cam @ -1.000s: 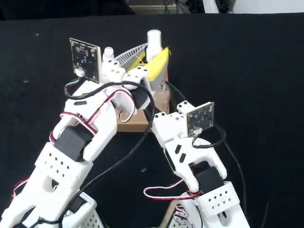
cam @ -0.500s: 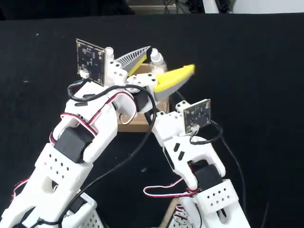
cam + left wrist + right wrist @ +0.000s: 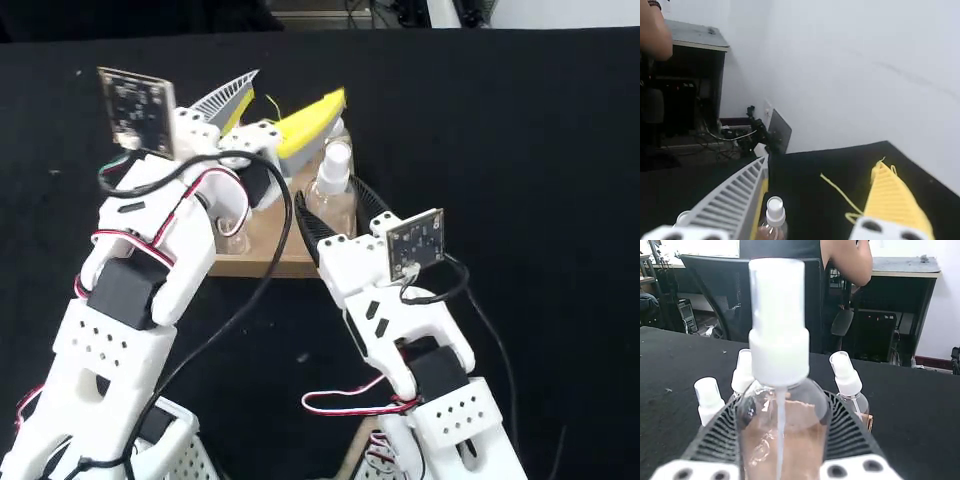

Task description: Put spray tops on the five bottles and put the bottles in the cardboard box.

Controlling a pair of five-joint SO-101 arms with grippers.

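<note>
The right gripper (image 3: 338,215) is clamped on a clear bottle (image 3: 334,205), with its two black fingers (image 3: 715,437) pressed against opposite sides of the bottle body. A white spray top (image 3: 778,320) is seated on the bottle neck, and its dip tube runs down inside the clear body. In the high view the bottle stands upright at the far right part of the cardboard box (image 3: 265,248), which lies on the black table (image 3: 520,150) between the two arms. The views do not show whether the bottle base rests on the box floor or hangs just above it. Beyond the held bottle, the right wrist view shows three other bottles (image 3: 844,374) standing upright in the box, each fitted with a white spray top. Two stand left of the held bottle and one stands right of it. The left gripper (image 3: 298,83) is raised over the far left part of the box, with its jaws spread wide and nothing between them. Its gray finger (image 3: 735,205) and yellow finger (image 3: 892,200) point away from the arms. In the left wrist view a capped bottle (image 3: 774,216) appears below the gap between the fingers, and neither finger grips it.
</note>
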